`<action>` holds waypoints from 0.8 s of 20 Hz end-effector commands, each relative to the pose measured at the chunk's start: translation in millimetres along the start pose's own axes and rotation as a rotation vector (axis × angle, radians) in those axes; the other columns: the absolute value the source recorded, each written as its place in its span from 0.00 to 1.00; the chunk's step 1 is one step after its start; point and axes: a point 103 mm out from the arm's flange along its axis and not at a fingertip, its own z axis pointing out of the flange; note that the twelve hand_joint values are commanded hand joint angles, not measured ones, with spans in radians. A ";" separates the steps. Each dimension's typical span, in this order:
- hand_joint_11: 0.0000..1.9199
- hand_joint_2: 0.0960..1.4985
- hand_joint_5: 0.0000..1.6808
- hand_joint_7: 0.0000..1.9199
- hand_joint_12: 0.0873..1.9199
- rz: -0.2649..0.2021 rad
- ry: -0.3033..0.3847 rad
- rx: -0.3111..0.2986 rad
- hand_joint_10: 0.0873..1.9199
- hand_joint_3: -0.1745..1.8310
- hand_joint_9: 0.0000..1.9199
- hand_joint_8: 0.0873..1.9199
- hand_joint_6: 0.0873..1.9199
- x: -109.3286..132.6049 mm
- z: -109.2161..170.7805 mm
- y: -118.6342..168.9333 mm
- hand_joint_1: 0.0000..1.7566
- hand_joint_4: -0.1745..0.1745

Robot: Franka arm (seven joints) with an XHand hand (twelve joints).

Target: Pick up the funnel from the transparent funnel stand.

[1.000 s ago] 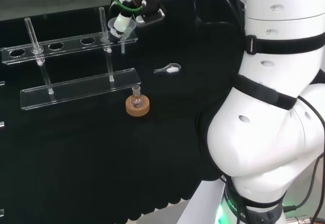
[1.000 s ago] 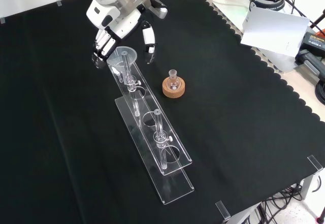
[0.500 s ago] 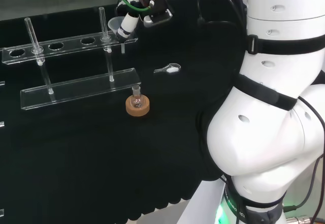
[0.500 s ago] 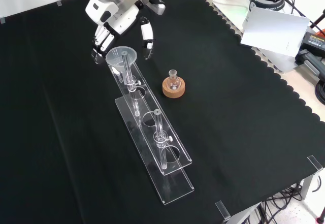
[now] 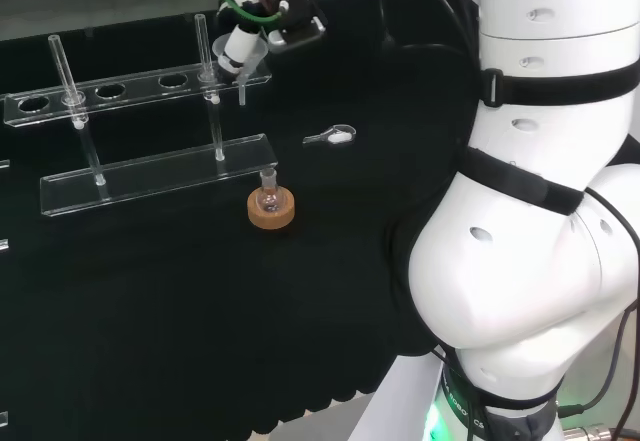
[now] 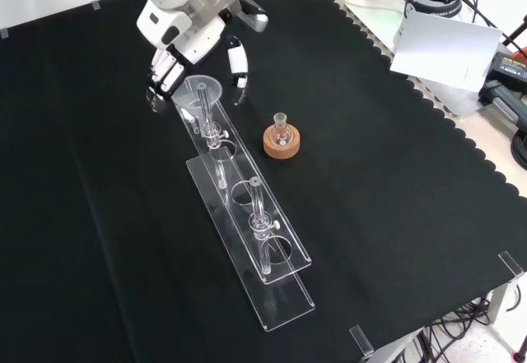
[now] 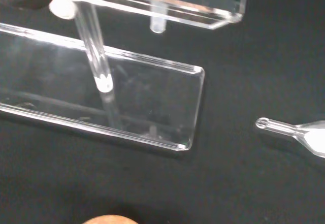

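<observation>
Funnel (image 6: 202, 91) sits in the end hole of the transparent funnel stand (image 6: 247, 215), toward the table's far edge in the front view, stem hanging through the upper shelf. Hand (image 6: 193, 46) brackets the bowl, fingers curled down either side; contact can't be confirmed, likely poised to pinch. Small flask on cork ring (image 6: 282, 141) stands just beside the stand.

Black scallop-edged cloth (image 6: 395, 174) over bench, cables (front view, far right) nr white paper sheet (image 6: 445, 50).
</observation>
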 end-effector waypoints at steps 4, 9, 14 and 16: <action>0.22 0.35 0.08 0.00 0.74 -0.007 -0.009 -0.002 0.36 0.31 0.19 0.30 0.00 -0.2 8.0 1.9 0.39 0.56; 0.21 0.35 0.09 0.00 0.74 -0.040 0.050 -0.032 0.35 0.32 0.20 0.31 0.00 -6.9 21.9 9.2 0.39 0.55; 0.20 0.36 0.10 0.00 0.74 -0.051 0.083 -0.064 0.35 0.32 0.21 0.31 0.00 -16.9 21.6 7.3 0.39 0.54; 0.20 0.36 0.10 0.01 0.74 -0.056 0.090 -0.070 0.34 0.32 0.21 0.32 0.00 -19.7 19.7 5.7 0.39 0.54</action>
